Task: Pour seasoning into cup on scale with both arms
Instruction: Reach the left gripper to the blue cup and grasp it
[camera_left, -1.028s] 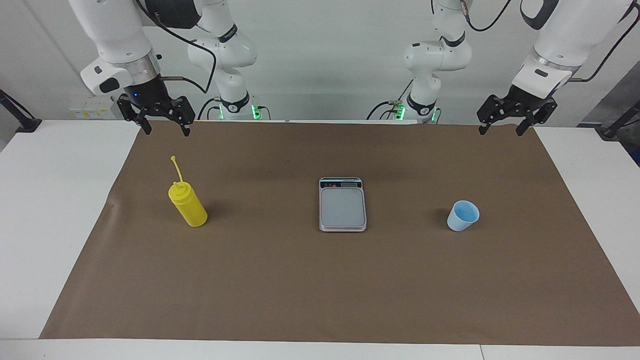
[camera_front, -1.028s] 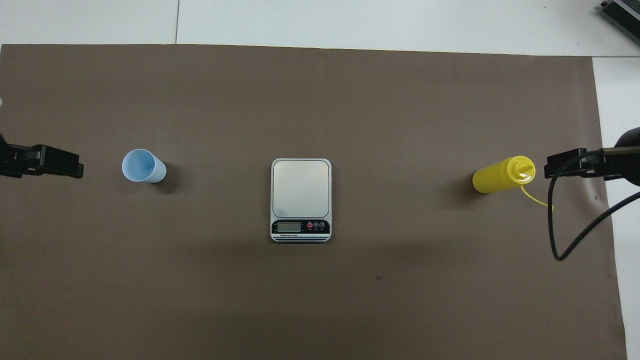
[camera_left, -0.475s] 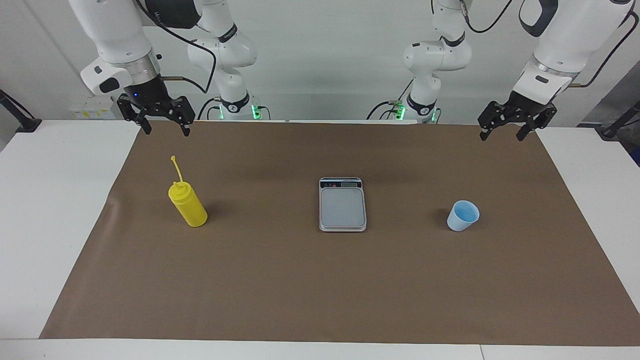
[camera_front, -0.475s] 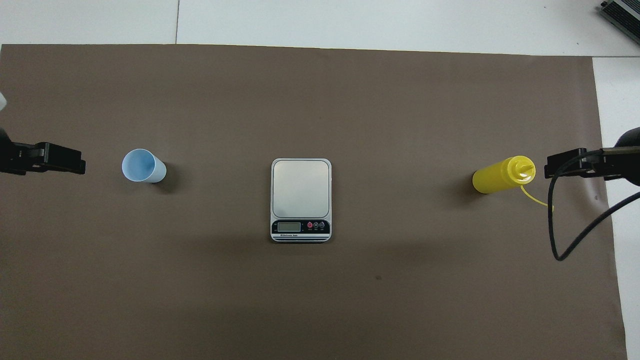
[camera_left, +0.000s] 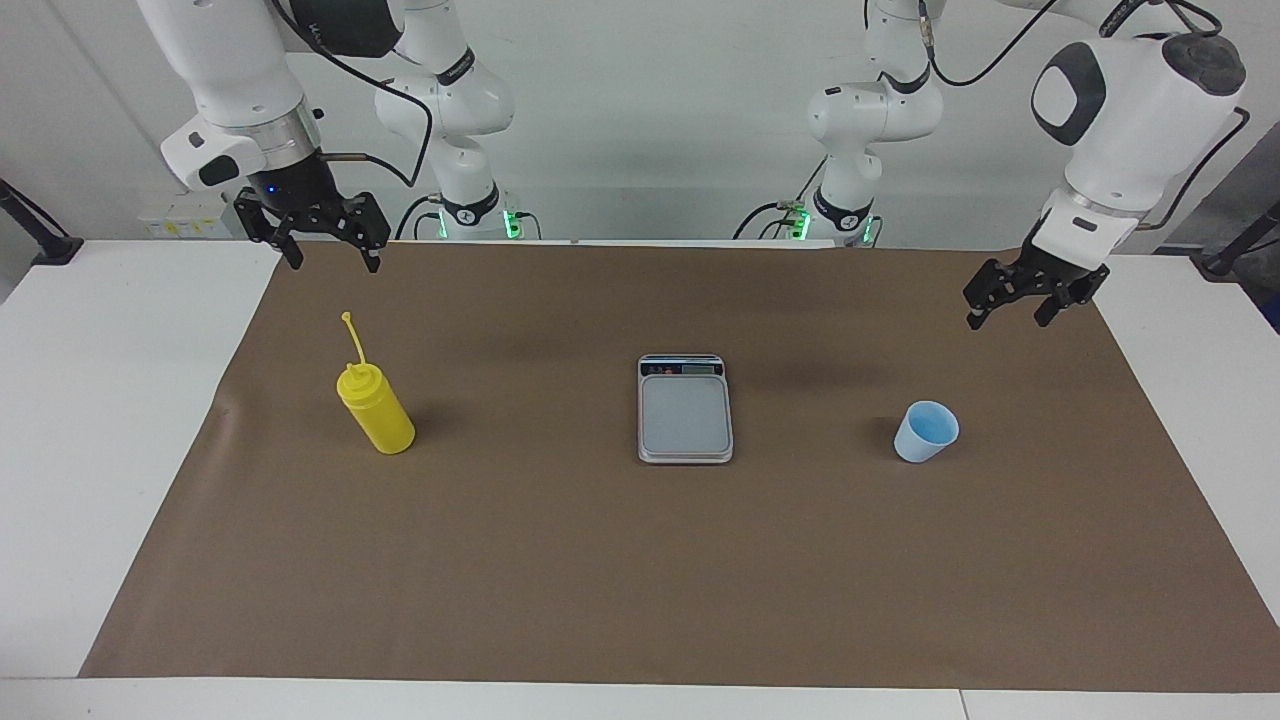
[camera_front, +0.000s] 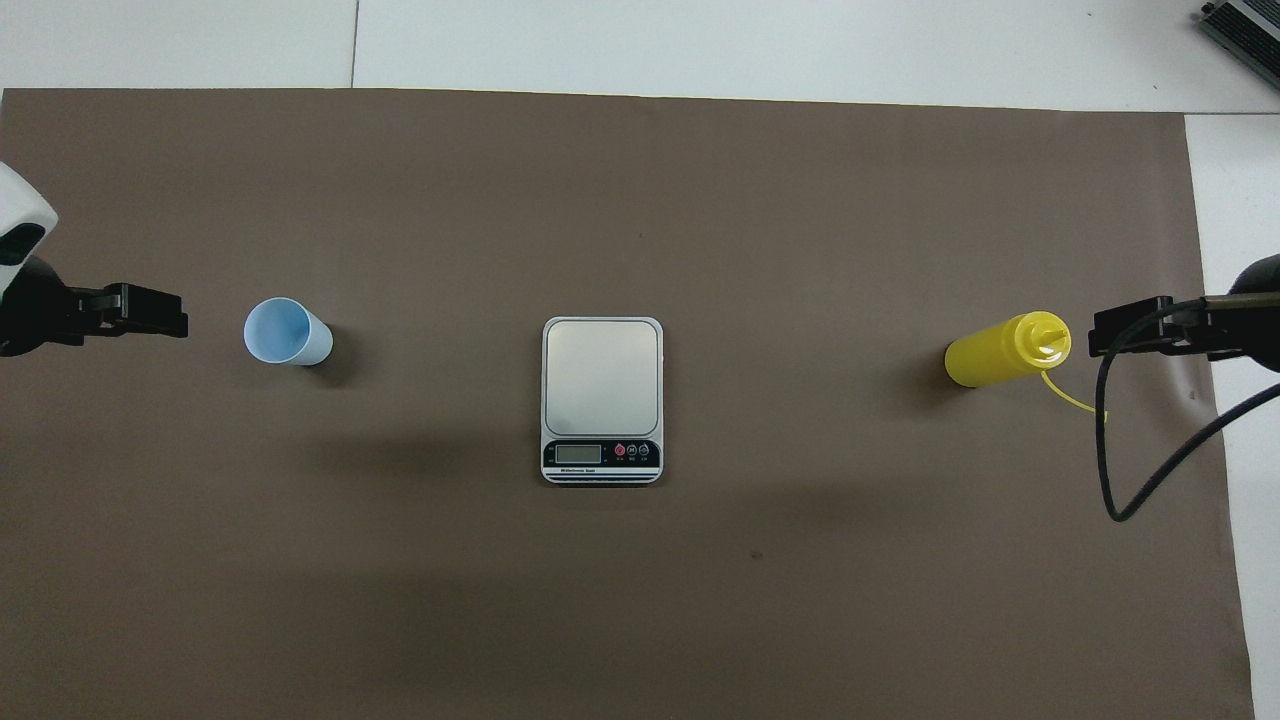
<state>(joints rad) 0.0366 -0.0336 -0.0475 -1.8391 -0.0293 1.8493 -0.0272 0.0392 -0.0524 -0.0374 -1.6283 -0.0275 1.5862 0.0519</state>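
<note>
So basically nothing's done yet. The brown mat (camera_left: 640, 560) covers most of the table, and the three things sit in a row across it, well apart from each other. The scale (camera_left: 685, 410) is in the middle with a bare plate. The seasoning (camera_left: 377, 410) stands upright toward the right arm's end, cap strap sticking up. The cup (camera_left: 926, 431) stands upright toward the left arm's end, on the mat, not on the scale.

The left gripper (camera_left: 1010, 305) hangs over the mat near the cup, fingers spread, holding nothing. The right gripper (camera_left: 330, 250) hangs over the mat's edge by the bottle, fingers spread too, empty.

Still to do, as I see it: cup onto scale, grab bottle, pour.
</note>
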